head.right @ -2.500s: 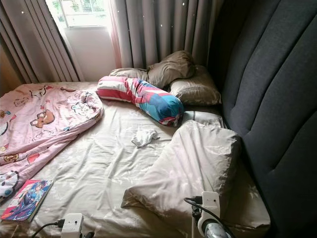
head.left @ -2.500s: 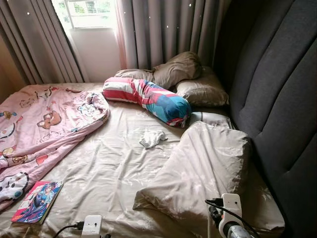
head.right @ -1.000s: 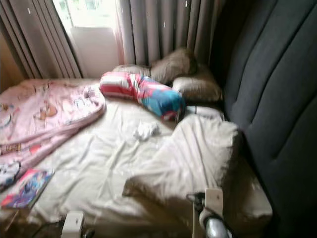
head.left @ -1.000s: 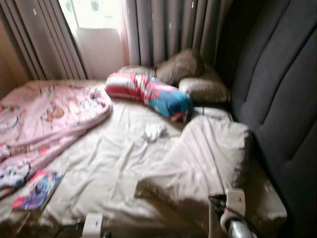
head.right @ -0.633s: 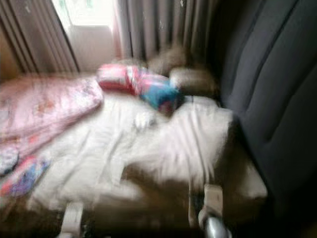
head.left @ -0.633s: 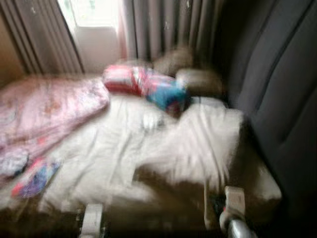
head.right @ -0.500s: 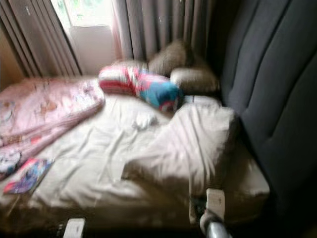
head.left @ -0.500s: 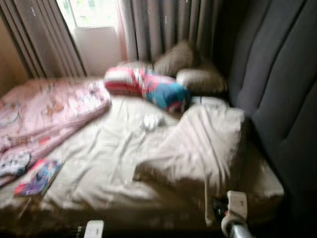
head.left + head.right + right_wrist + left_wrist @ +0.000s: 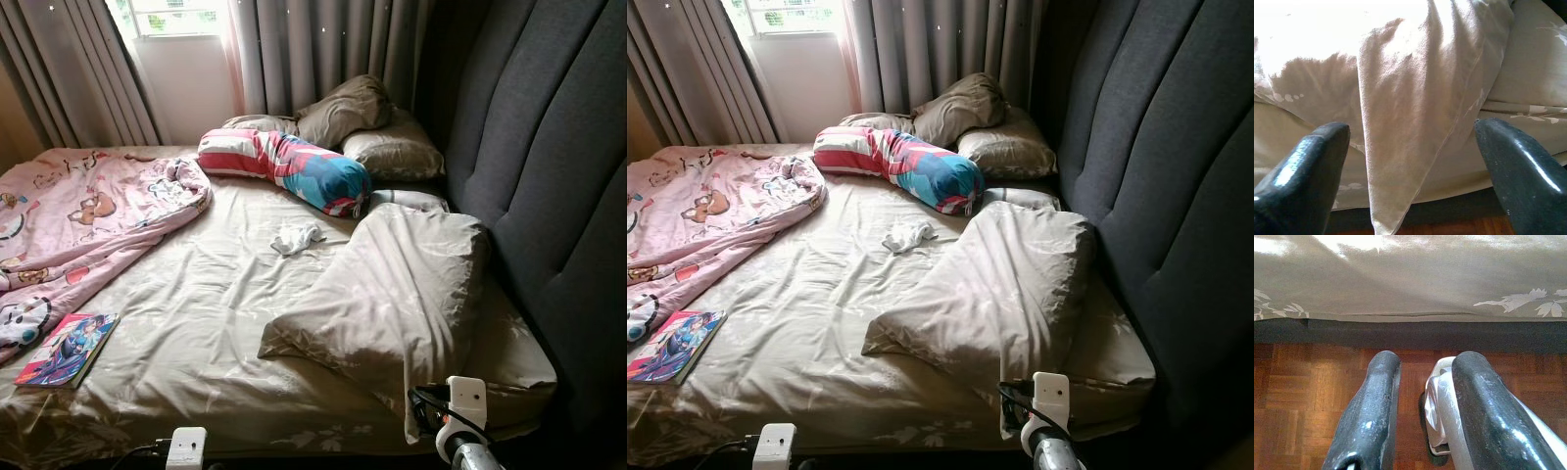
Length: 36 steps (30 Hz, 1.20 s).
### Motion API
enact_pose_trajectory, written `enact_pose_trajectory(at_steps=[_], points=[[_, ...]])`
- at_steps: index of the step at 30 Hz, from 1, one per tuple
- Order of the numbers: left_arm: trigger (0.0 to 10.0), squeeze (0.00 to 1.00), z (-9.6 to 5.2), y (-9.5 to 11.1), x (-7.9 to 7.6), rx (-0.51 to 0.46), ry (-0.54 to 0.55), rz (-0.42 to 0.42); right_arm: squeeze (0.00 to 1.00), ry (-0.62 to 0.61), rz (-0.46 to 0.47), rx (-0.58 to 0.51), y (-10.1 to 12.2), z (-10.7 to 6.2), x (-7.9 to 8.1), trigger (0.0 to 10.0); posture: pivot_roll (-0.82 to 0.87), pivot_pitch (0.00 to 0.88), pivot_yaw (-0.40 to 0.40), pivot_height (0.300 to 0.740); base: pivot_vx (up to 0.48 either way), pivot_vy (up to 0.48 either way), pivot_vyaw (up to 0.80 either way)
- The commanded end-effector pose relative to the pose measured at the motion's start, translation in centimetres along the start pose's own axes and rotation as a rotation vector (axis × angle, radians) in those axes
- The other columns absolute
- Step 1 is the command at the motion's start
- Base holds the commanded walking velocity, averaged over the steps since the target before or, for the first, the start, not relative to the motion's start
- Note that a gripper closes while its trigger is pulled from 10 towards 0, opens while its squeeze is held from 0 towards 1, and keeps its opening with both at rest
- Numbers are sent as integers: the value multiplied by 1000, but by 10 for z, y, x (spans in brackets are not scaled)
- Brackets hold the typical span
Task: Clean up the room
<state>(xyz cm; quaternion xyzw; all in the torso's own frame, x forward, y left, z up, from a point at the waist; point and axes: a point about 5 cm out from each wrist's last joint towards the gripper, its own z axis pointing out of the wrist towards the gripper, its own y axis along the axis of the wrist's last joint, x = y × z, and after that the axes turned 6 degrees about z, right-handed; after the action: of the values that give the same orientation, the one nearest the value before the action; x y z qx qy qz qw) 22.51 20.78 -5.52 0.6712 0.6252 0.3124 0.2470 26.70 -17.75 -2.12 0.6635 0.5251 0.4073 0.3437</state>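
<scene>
- Black fingers of the right gripper [image 9: 1410, 161] stand spread wide at the near long side of the bed, with nothing between them; a hanging corner of the beige pillowcase [image 9: 1400, 127] droops into the gap without being pinched.
- Black fingers of the left gripper [image 9: 1422, 406] sit near each other over the parquet floor [image 9: 1298, 396], with nothing caught between them; a white and silver part shows below, behind one finger.
- Seen from the left wrist, the sheet's edge carries a pale leaf print [image 9: 1520, 301] above the dark bed base [image 9: 1410, 330].
- From the head, white wrist housings of both arms [image 9: 186, 448] [image 9: 460, 401] sit low at the near edge of the mattress.
- Across the bed [image 9: 225, 323], a large beige pillow [image 9: 402, 294] lies crooked at the right, near the padded dark grey headboard [image 9: 549, 166].
- Just beyond it, a crumpled white cloth [image 9: 297, 236] lies on the bare sheet.
- A bolster [image 9: 289, 171] striped pink and white, then blue, lies across the far part of the bed, with two brown pillows [image 9: 377, 132] stacked behind it.
- A pink cartoon-print blanket [image 9: 78, 225] is heaped along the left side.
- A colourful illustrated book [image 9: 69, 348] lies at the near left corner; its cover lettering is too small to read.
- Grey curtains [image 9: 323, 49] flank a bright window [image 9: 181, 15].
</scene>
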Motion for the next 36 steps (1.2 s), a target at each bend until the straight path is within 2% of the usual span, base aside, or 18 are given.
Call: enact_pose_trajectory(at_steps=[1, 7, 8, 9, 13, 31, 36], points=[[10000, 0, -1, -2, 4, 6, 9, -5, 1000, 6, 18, -27, 4, 2, 3, 10000, -55, 17, 10, 637, 0, 0, 0], [10000, 0, -1, -2, 4, 9, 8, -5, 1000, 5, 16, -39, 5, 1, 3, 10000, -55, 17, 10, 637, 0, 0, 0], [10000, 0, -1, -2, 4, 9, 9, -5, 600, 5, 15, -41, 6, 1, 3, 10000, -55, 16, 9, 637, 0, 0, 0], [10000, 0, -1, -3, 4, 10, 9, -5, 0, 3, 16, -46, 6, 1, 3, 10000, -56, 16, 10, 637, 0, 0, 0], [10000, 0, -1, -3, 4, 10, 9, -4, 0, 5, 17, -51, 6, 1, 3, 10000, -54, 16, 9, 637, 0, 0, 0], [10000, 0, -1, -3, 4, 12, 12, -2, 0, 6, 16, -57, 7, 1, 3, 10000, -54, 17, 10, 637, 349, 0, 0], [10000, 0, -1, -3, 5, 12, 15, -2, 0, 6, 16, -58, 7, 1, 3, 10000, -53, 17, 9, 637, 109, 0, 0]])
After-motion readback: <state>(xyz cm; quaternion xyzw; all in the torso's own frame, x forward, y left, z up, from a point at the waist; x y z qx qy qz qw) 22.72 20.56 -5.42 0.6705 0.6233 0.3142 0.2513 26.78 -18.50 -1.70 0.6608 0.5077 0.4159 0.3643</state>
